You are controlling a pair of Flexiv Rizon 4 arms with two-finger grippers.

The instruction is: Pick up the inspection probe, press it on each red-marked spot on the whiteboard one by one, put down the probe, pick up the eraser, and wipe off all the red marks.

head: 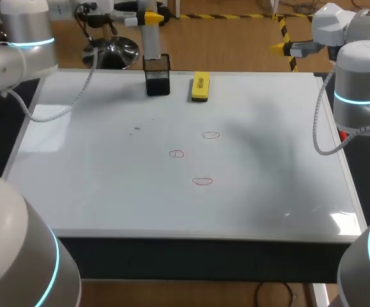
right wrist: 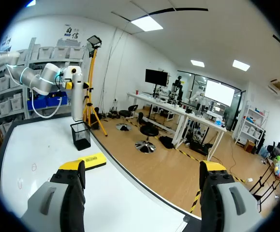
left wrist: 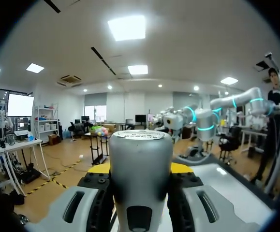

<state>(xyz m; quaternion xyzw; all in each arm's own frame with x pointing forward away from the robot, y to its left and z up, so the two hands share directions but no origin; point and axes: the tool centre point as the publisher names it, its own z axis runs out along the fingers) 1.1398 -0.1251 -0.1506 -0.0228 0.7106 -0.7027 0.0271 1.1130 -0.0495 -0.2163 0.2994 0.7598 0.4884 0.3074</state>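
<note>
The inspection probe [head: 151, 41], a silver cylinder, stands upright over the black mesh holder [head: 157, 77] at the whiteboard's far edge, its lower end at the holder's mouth. My left gripper [head: 149, 18] is shut on the probe [left wrist: 140, 174], yellow tips on both sides. The yellow eraser [head: 200, 86] lies flat just right of the holder. Three red marks [head: 211, 135], [head: 176, 153], [head: 202, 181] sit mid-board. My right gripper [right wrist: 143, 179] hangs open and empty off the board's far right corner, with the eraser [right wrist: 91, 160] and holder [right wrist: 81, 135] ahead of it.
The whiteboard [head: 95, 192] covers nearly the whole tabletop, with a dark strip along its near edge. A faint small smudge [head: 137, 130] marks the board left of the red marks. My right arm [head: 360, 89] stands at the board's right edge.
</note>
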